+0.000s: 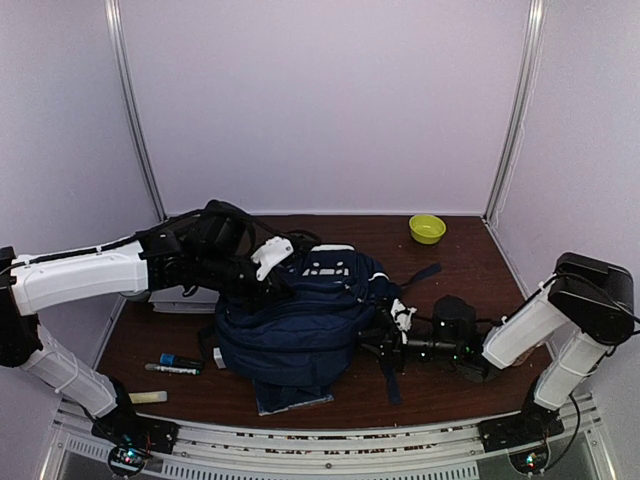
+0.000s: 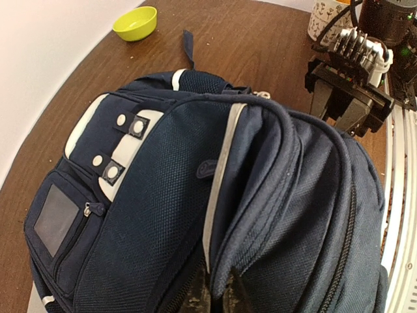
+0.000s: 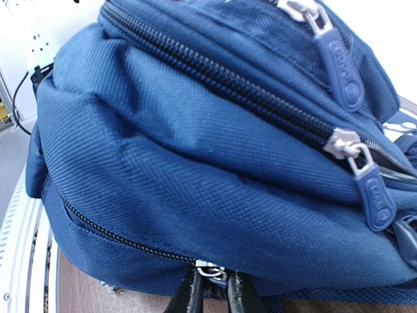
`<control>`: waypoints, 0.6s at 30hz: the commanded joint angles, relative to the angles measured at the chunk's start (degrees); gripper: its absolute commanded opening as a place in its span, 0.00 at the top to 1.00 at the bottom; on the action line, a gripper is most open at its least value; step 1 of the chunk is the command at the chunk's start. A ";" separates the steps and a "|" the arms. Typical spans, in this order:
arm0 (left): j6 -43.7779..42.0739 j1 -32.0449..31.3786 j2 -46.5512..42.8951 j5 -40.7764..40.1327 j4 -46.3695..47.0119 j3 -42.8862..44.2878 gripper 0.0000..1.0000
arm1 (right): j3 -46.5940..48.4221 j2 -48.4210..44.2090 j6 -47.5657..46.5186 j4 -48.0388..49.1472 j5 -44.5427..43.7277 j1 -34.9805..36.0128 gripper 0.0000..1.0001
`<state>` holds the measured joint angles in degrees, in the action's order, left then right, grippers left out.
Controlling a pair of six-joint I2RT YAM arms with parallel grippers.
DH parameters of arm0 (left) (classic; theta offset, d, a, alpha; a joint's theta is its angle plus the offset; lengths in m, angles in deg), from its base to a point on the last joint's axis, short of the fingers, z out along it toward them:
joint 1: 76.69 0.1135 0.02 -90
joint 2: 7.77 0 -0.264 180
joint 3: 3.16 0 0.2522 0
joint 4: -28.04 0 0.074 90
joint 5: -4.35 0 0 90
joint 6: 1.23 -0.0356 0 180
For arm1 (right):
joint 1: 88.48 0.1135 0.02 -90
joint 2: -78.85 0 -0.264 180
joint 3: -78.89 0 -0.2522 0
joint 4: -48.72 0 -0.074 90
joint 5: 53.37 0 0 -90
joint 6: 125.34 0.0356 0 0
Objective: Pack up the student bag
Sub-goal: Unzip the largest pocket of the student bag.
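The student bag [image 1: 300, 320] lies in the middle of the table, navy blue with white trim and a white buckle patch [image 2: 120, 147]. My left gripper [image 1: 283, 283] reaches over it from the left; the left wrist view shows that gripper [image 2: 218, 297] shut on a fold of the bag's fabric beside the white stripe. My right gripper [image 1: 378, 343] is at the bag's right side. In the right wrist view the right gripper [image 3: 215, 290] is shut on the zipper pull [image 3: 216, 274] at the end of the lowest zip. The bag [image 3: 195, 163] fills that view.
A yellow-green bowl [image 1: 427, 228] sits at the back right. Markers [image 1: 178, 363] and a pale yellow stick [image 1: 147, 397] lie front left. A dark book [image 1: 295, 397] pokes out under the bag. A white flat box [image 1: 185, 298] lies left. A patterned mug [image 2: 324, 19] stands behind the right arm.
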<state>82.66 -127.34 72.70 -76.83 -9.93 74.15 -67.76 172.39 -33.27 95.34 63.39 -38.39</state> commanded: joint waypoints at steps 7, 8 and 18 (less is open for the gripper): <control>2.00 0.81 -0.14 -0.59 2.13 3.09 1.00 | 0.46 0.83 1.34 0.28 2.63 0.55 1.00; 2.04 0.82 -0.15 -0.58 2.14 3.07 1.00 | 0.27 0.43 1.55 0.04 2.51 0.62 1.00; 2.51 0.73 0.54 -0.37 1.53 2.79 1.00 | 0.19 -8.08 5.59 -8.61 5.66 1.61 1.00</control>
<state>82.95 -127.30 73.27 -76.46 -10.45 74.78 -67.91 168.17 -29.82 91.03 65.38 -38.06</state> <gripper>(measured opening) 0.028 0.082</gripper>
